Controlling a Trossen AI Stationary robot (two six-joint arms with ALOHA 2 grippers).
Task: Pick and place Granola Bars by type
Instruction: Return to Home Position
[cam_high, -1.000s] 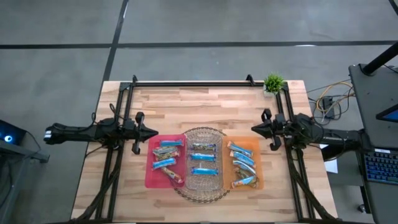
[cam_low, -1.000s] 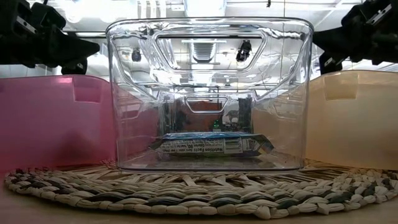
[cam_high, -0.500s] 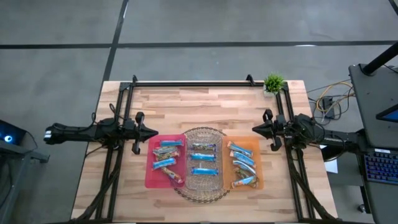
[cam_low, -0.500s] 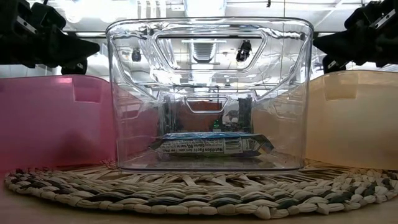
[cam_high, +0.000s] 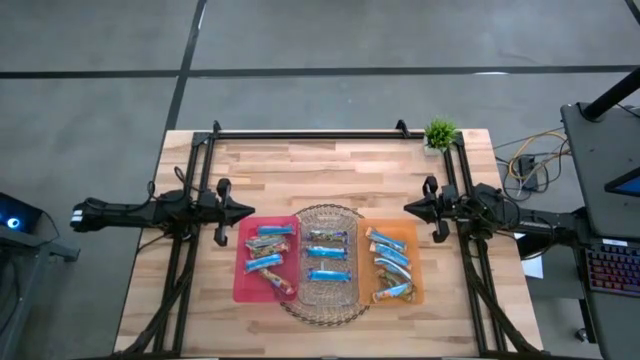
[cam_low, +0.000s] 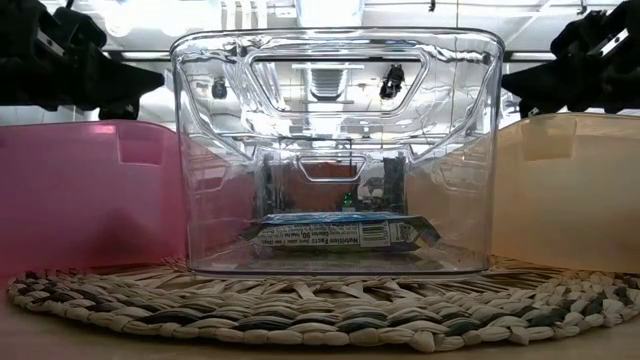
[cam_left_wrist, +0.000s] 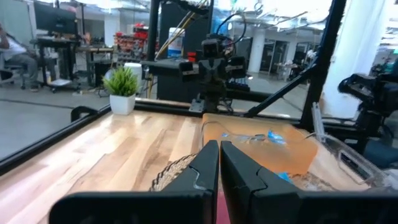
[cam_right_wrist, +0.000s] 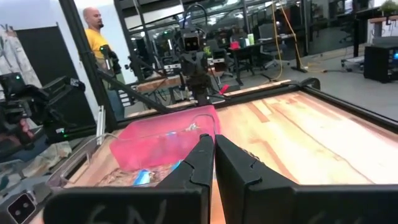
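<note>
Lying in three bins (cam_high: 241, 284), shiny blue and tan Granola Bars (cam_high: 327, 274), left gripper (cam_high: 250, 211), right gripper (cam_high: 407, 207) closed.

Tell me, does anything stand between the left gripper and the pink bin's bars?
Nothing visible does. The shut left gripper hangs at the edge of the pink bin; only its wall surrounds the Granola Bars.
</note>
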